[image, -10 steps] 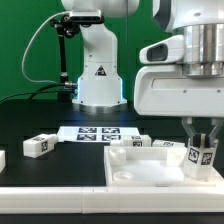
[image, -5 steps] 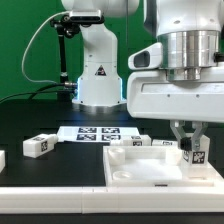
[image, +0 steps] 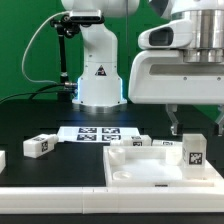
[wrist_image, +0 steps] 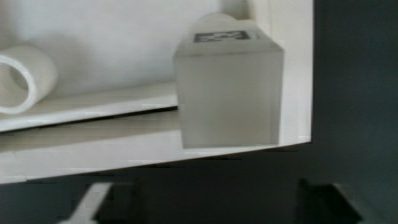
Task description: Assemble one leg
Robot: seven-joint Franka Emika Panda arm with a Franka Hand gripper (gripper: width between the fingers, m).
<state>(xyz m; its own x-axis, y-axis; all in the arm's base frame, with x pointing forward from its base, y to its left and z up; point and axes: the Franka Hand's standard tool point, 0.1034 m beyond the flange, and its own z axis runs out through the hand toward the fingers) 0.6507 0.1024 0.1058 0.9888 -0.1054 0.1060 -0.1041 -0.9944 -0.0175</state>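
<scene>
Exterior view: gripper point(image: 196, 124) above the leg point(image: 194, 152), fingers spread, nothing between them — released, not touching the post. Leg directly below the fingertips point(image: 176, 124), upright in the corner of the square panel point(image: 140, 166) nearest the exterior view's right, tag sticker facing the camera. Probably placed there on purpose: standing unaided against the raised rim, so likely seated at a corner mount — though whether fully seated or merely resting there cannot be told.

Wrist view: same leg point(wrist_image: 231, 85) seen from above the fingers, wedged into the angle where two rims of the panel point(wrist_image: 107, 120) meet, tag on its side face. A round white boss point(wrist_image: 22, 80) off to one side of the post, well clear of it. Dark blurred shapes at the edge of the picture probably the finger pads, set apart.

Away from the fingers, toward the exterior view's left: another loose leg point(image: 37, 145) on the black table point(image: 50, 170), a further one point(image: 137, 141) just behind the panel, the marker board point(image: 95, 132) flat behind them. Left lying there as spare parts, presumably for later steps.

Judgement: this leg looks not yet fastened, arm about to grip it again.
</scene>
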